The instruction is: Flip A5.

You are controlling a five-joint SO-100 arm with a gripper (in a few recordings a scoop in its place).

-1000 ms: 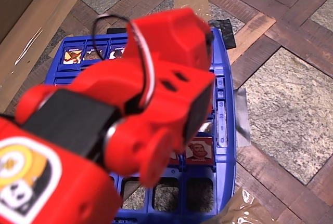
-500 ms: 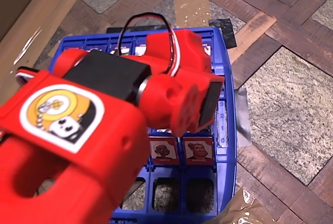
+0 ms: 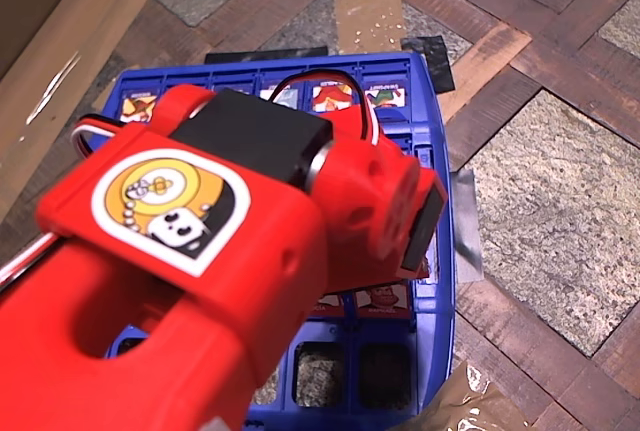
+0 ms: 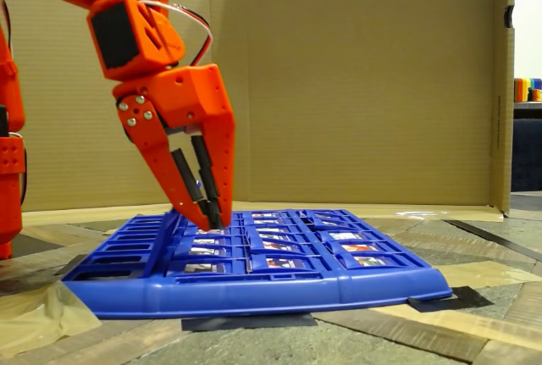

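Blue board [image 4: 254, 284] carries one orange arm's two fingers [image 4: 206, 212].

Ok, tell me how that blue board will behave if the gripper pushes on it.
Blue board probably won't slide: tape pins its corner. It looks like rigid moulded plastic, so little flex likely. Wide and flat, it seems unlikely to tip under the gripper.

1. The red arm [image 3: 230, 251] has swung to the right in the overhead view and still covers much of the blue board [image 3: 440, 281].
2. The top row of picture tiles [image 3: 330, 96] now shows.
3. The tile with the moustached man [image 3: 385, 298] is now partly hidden under the arm.
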